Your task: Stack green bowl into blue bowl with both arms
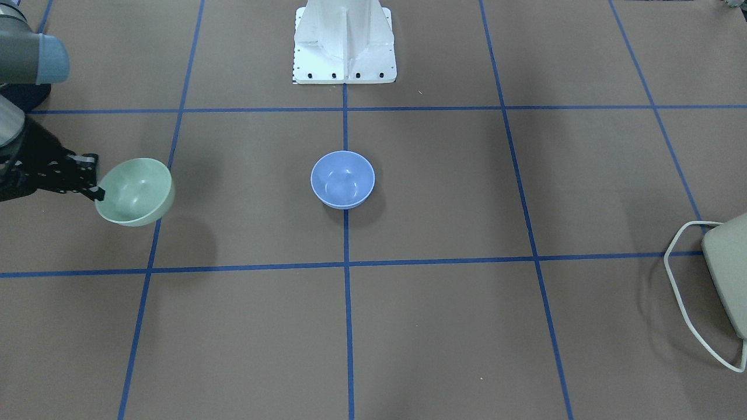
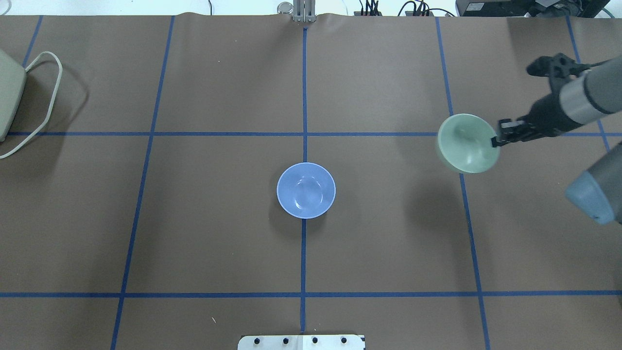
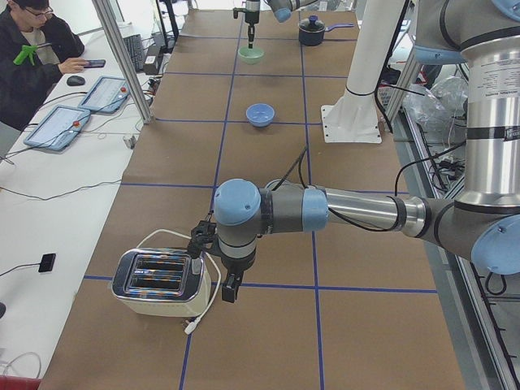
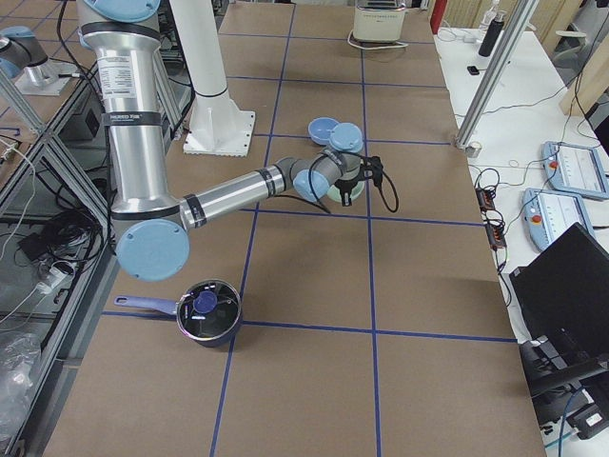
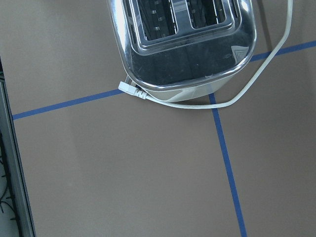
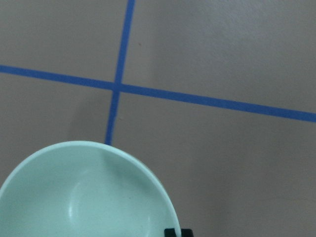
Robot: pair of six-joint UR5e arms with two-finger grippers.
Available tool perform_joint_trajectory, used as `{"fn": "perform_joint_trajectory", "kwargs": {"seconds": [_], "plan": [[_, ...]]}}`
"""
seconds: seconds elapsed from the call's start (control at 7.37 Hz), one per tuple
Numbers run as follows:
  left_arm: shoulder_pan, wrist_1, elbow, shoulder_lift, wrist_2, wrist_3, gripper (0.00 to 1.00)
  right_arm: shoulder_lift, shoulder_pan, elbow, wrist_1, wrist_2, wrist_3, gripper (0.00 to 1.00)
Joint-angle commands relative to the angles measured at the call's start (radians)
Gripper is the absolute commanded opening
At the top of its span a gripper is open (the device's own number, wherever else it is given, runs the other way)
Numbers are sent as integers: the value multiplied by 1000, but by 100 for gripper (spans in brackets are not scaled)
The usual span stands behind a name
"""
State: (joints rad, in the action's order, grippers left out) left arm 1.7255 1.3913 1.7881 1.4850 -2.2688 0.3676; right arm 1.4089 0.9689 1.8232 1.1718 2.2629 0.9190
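Observation:
The green bowl (image 1: 137, 191) hangs tilted above the table, with its shadow off to one side. My right gripper (image 1: 99, 193) is shut on its rim; both also show in the overhead view, the bowl (image 2: 467, 144) and the gripper (image 2: 495, 141). The right wrist view has the bowl (image 6: 84, 197) filling its lower left. The blue bowl (image 1: 342, 179) stands upright and empty at the table's middle (image 2: 306, 190), well apart from the green one. My left gripper (image 3: 231, 288) shows only in the exterior left view, next to a toaster; it is open.
A chrome toaster (image 3: 158, 280) with a white cord (image 5: 247, 91) sits at the table's left end (image 2: 7, 97). A black pot (image 4: 209, 310) with a blue-knobbed lid stands at the right end. The white central stand (image 1: 344, 44) is at the robot's side.

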Motion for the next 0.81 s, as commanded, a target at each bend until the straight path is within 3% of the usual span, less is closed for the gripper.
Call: {"fn": "perform_joint_trajectory", "kwargs": {"seconds": [0.0,0.14,0.27,0.41,0.68], "plan": [[-1,2,-1,-5,-2,-1,98,-285,-190,7,186,-169,335,0],[-1,2,-3,-5,-2,-2,98,-406,-266,13,345,-249,398,0],[-1,2,-3,-5,-2,-2,98,-474,-323,8,418,-294,455,0],[-1,2,-3,-5,-2,-2,98,-513,-401,-13,431,-375,515,0],[-1,2,-4,-5,-2,-2,98,-522,-461,-51,431,-425,532,0]]}}
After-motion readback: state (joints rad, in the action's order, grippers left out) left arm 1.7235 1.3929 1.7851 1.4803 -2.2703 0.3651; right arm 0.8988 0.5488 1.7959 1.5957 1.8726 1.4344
